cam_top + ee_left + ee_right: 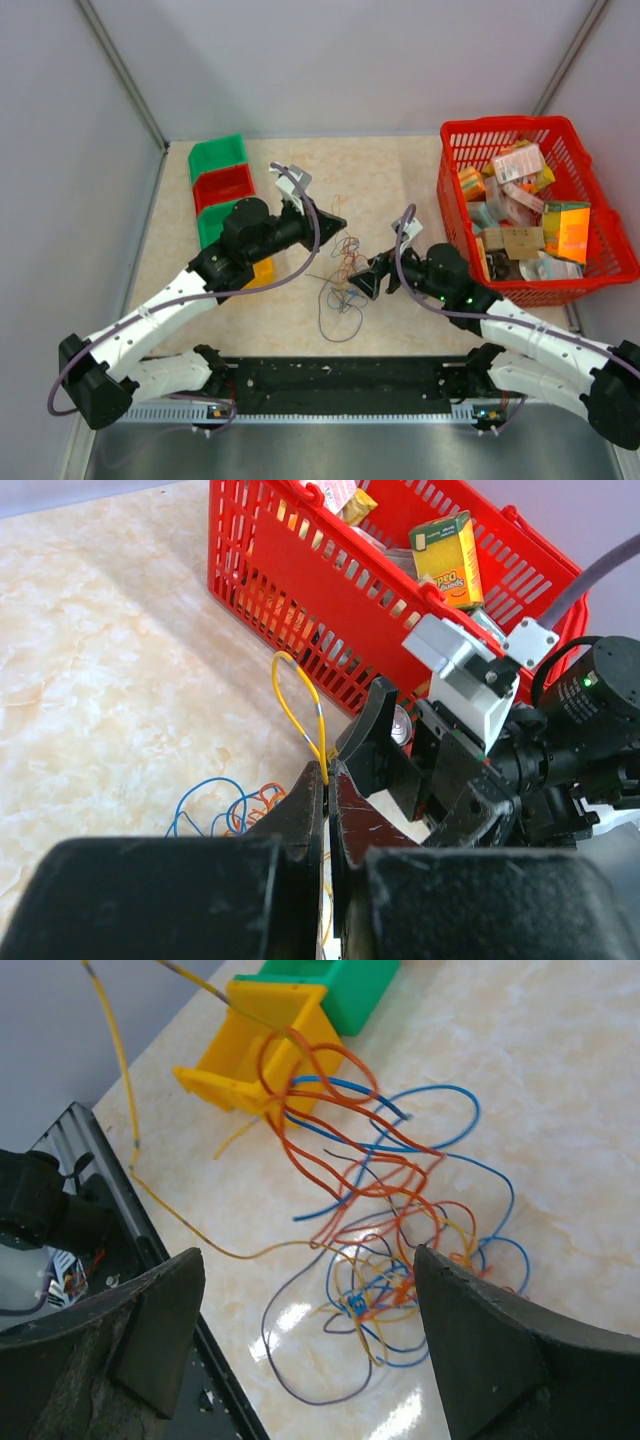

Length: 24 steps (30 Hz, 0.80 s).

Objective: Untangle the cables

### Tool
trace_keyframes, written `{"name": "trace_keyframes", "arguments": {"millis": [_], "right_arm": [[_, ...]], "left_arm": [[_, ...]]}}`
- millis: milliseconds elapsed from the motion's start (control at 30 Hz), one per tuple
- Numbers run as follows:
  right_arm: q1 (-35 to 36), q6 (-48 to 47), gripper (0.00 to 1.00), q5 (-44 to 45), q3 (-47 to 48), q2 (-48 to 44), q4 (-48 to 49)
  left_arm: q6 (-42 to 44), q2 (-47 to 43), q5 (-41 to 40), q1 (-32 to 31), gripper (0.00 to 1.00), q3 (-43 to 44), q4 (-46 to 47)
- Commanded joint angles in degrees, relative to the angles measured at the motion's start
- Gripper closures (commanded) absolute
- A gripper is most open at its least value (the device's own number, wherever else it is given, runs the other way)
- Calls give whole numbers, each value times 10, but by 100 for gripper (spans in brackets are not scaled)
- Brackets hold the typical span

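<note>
The cables (pixel 345 280) lie as a loose tangle of thin blue, orange, purple and yellow wires on the table between my two grippers. My left gripper (pixel 328 780) is shut on a yellow wire (pixel 290 705), which loops up from its tips; in the top view this gripper (pixel 338 222) hangs above the far side of the tangle. My right gripper (pixel 308 1255) stands wide open over the knot of cables (pixel 390 1260), nothing between its fingers. The yellow wire (pixel 122 1070) runs taut from the knot up and to the left.
A red basket (pixel 505 128) full of packets stands at the right, close behind the right arm. Green and red bins (pixel 225 187) sit at the back left, with a yellow bin (pixel 265 1050) just left of the tangle. The table's near edge has a black rail (pixel 340 375).
</note>
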Motion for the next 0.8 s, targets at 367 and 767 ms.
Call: {"name": "trace_keyframes", "arguments": {"millis": [367, 767], "right_arm": [[18, 54, 100, 210, 77, 151, 84], [-66, 30, 100, 282, 89, 205, 11]], "left_arm": [[4, -66, 20, 2, 100, 68, -14], [150, -147, -122, 2, 100, 216, -165]]}}
